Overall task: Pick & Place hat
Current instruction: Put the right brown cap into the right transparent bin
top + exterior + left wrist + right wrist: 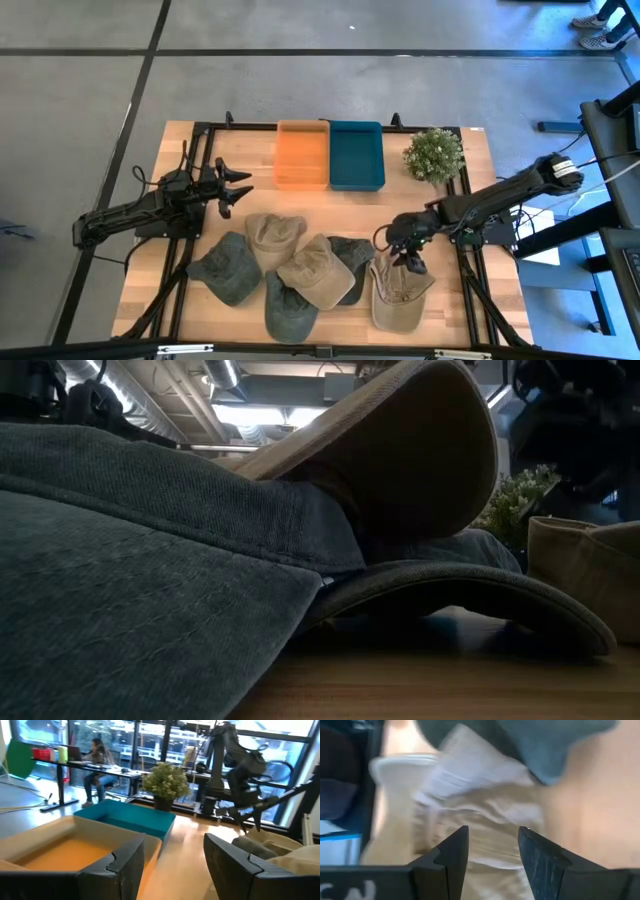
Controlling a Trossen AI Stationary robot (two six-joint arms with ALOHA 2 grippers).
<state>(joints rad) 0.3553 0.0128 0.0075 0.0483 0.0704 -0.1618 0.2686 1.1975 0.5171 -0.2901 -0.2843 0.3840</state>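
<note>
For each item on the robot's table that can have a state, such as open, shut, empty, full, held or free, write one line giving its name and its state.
Left gripper: open, holding nothing, beside the orange bin.
Right gripper: open, just above the rightmost tan hat, not gripping it.
Orange bin: empty.
Blue bin: empty.
Plant: upright.
Other hats: loose, overlapping in a pile.
</note>
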